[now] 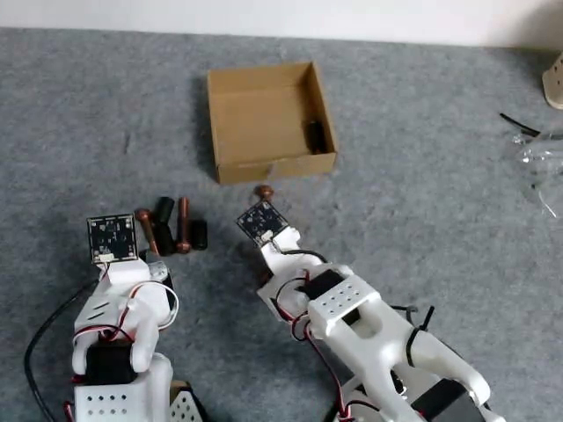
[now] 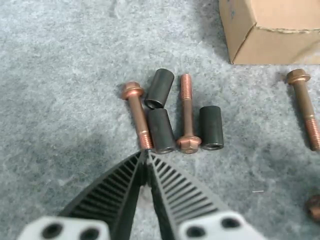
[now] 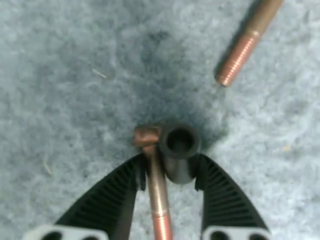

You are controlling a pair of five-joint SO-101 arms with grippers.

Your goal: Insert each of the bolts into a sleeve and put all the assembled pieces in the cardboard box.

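One dark piece (image 1: 314,134) lies inside the cardboard box (image 1: 264,167), against its side wall; it looks like a finished sleeve-and-bolt pair, though the bolt cannot be made out. By that reading, four pairs are left.

Two bolts (image 2: 137,117) and three sleeves (image 2: 211,127) lie close together on the grey surface (image 1: 422,132), all separate, none yet joined. A loose bolt (image 2: 304,107) lies apart from them, just in front of the box.

The right gripper (image 3: 170,167) has its jaws spread around a sleeve (image 3: 180,150) and a bolt (image 3: 152,172), which sit side by side between the jaws and are not yet pinched there. The sleeve's open end faces the camera, and the bolt runs alongside it, not inside, so this pair is not yet assembled.

The left gripper (image 2: 146,160) has its jaws together with nothing between them, its tip right at the threaded end of one bolt in the group.

Most of the task looks to be ahead: each remaining bolt needs a sleeve, and each pair needs boxing.
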